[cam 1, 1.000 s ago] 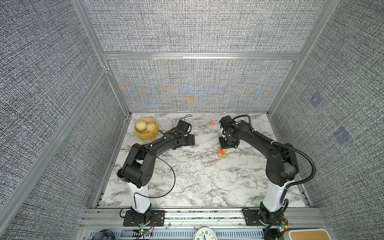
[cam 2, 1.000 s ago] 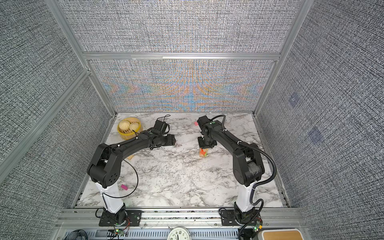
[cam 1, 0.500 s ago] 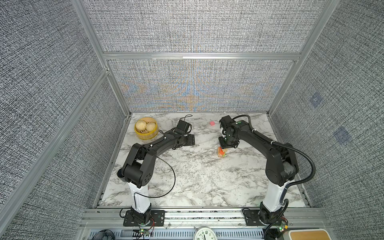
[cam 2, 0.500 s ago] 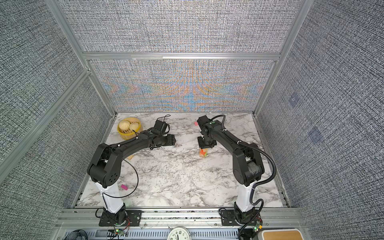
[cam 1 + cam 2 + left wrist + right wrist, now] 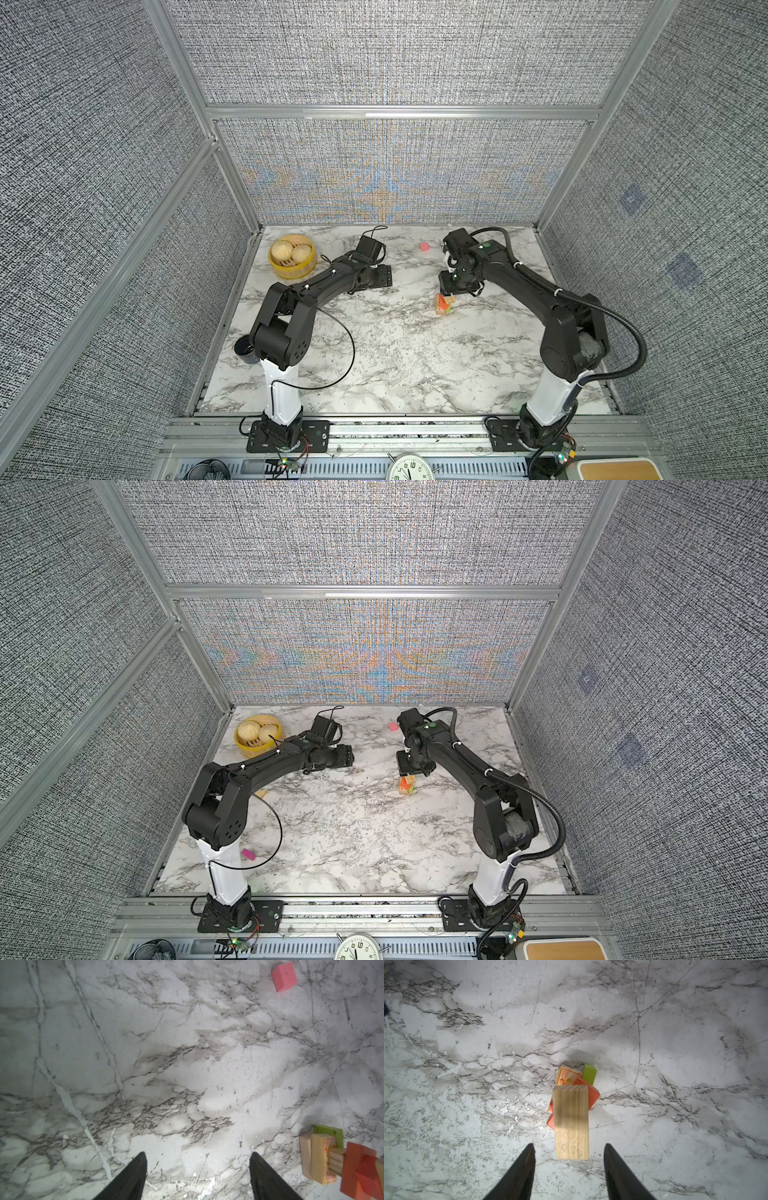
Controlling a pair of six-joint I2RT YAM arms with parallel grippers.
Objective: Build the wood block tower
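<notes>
The tower (image 5: pixel 444 305) (image 5: pixel 407 785) stands right of the table's middle in both top views. In the right wrist view a tan wood bar (image 5: pixel 571 1122) lies on top of it, over a red block (image 5: pixel 592 1095), a printed orange piece (image 5: pixel 566 1076) and a lime-green block (image 5: pixel 589 1074). My right gripper (image 5: pixel 569 1147) (image 5: pixel 451 291) hovers just over the tower, open, its fingers clear of the bar on both sides. My left gripper (image 5: pixel 198 1154) (image 5: pixel 380 276) is open and empty over bare marble, with the tower (image 5: pixel 324 1153) off to its side. A loose pink cube (image 5: pixel 424 247) (image 5: pixel 284 976) lies near the back.
A yellow bamboo steamer (image 5: pixel 291 272) with buns stands at the back left. A dark mug (image 5: pixel 245 349) sits by the left edge beside the left arm. A magenta block (image 5: pixel 248 854) lies near the left arm's base. Mesh walls close in three sides.
My right gripper's jaws have spread apart from the tan bar, which stays on top of the tower. The left arm has moved slightly.
</notes>
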